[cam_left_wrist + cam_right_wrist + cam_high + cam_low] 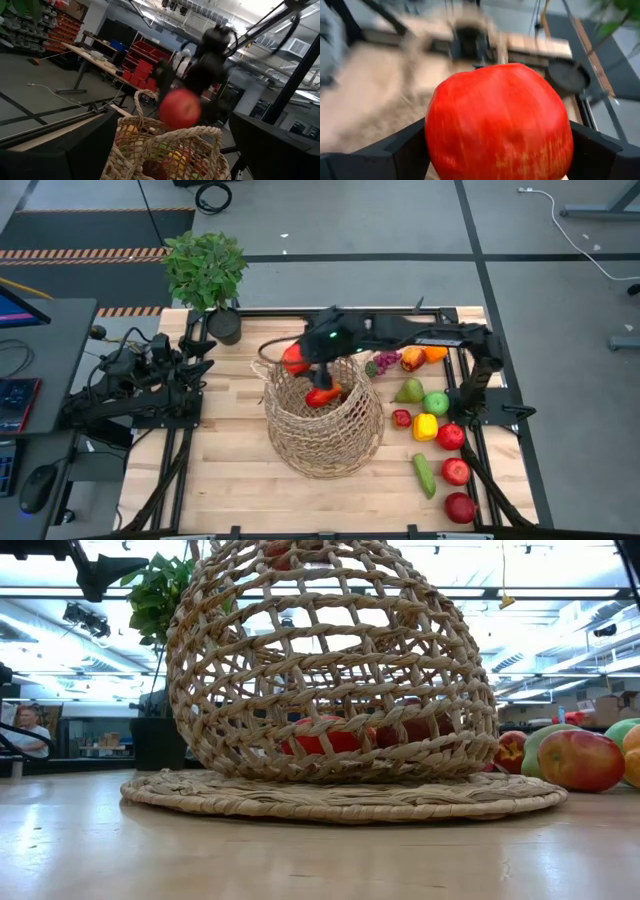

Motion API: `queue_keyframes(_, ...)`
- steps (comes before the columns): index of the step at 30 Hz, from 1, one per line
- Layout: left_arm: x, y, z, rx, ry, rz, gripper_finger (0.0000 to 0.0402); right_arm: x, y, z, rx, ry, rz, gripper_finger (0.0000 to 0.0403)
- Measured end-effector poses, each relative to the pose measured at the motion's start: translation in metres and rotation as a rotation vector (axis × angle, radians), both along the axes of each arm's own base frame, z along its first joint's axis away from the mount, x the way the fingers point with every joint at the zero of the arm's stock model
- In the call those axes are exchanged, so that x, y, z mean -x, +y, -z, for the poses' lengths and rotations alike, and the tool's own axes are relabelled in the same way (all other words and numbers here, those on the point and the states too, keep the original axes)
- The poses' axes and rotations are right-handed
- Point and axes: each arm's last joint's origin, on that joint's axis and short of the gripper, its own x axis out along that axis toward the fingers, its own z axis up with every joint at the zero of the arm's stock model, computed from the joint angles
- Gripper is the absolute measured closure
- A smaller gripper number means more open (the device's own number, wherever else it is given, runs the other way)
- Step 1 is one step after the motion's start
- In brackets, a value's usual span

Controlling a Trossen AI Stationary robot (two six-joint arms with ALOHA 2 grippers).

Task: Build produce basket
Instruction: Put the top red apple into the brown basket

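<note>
Your basket (325,425) sits near the middle of the desk (230,470), standing upright with its open mouth facing up, and at least one red piece of produce (322,396) already shows inside it through the weave. The red apple (497,122) you care about now is clamped between the two fingers of the right end effector (297,360), which are spread wide around it; in the right wrist view it fills the gap between them. Seen from above, that apple hangs right at the basket's rim on the plant side, so the basket's opening lies just below and beside it, away from the plant. Your next move likely turns on carrying the apple a little further over the mouth before letting go, or it may glance off the rim. The rest of the produce (436,430) waits in a loose group on the side of the basket away from the plant, nearer the right arm's base. Your left end effector (195,365) is parked fully open, well apart from the basket, holding nothing.
</note>
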Motion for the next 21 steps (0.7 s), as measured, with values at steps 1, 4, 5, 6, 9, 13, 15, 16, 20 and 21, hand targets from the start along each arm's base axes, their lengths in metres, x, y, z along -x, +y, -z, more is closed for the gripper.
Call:
queue_keyframes(1, 0.000, 0.000, 0.000, 0.000, -0.001, 0.000, 0.0012, -0.005, -0.001, 0.009, 0.026, 0.033, -0.002, 0.0040)
queue_keyframes(4, 0.000, 0.000, 0.000, 0.000, 0.000, 0.000, 0.0012, -0.017, 0.002, 0.036, 0.084, 0.138, -0.041, 0.0040)
queue_keyframes(5, 0.000, 0.000, 0.000, 0.000, -0.001, 0.000, 0.0012, -0.020, 0.004, 0.045, 0.096, 0.185, -0.063, 0.0040)
queue_keyframes(6, 0.000, 0.000, 0.000, 0.000, -0.001, 0.000, 0.0012, -0.021, 0.007, 0.054, 0.108, 0.235, -0.087, 0.0040)
queue_keyframes(9, 0.000, 0.000, 0.000, 0.000, -0.001, 0.000, 0.0012, -0.022, 0.015, 0.075, 0.151, 0.366, -0.141, 0.0040)
queue_keyframes(13, 0.000, 0.000, 0.000, 0.000, -0.001, 0.000, 0.0012, -0.026, 0.023, 0.102, 0.229, 0.509, -0.191, 0.0040)
queue_keyframes(15, 0.000, 0.000, 0.000, 0.000, -0.001, 0.000, 0.0012, -0.027, 0.025, 0.113, 0.246, 0.566, -0.191, 0.0040)
queue_keyframes(16, 0.000, 0.000, 0.000, 0.000, -0.001, 0.000, 0.0012, -0.027, 0.025, 0.117, 0.245, 0.588, -0.191, 0.0040)
queue_keyframes(20, 0.000, 0.000, 0.000, 0.000, -0.001, 0.000, 0.0012, -0.025, 0.025, 0.126, 0.200, 0.650, -0.183, 0.0040)
queue_keyframes(21, 0.000, 0.000, 0.000, 0.000, -0.001, 0.000, 0.0012, -0.024, 0.026, 0.127, 0.175, 0.661, -0.178, 0.0039)
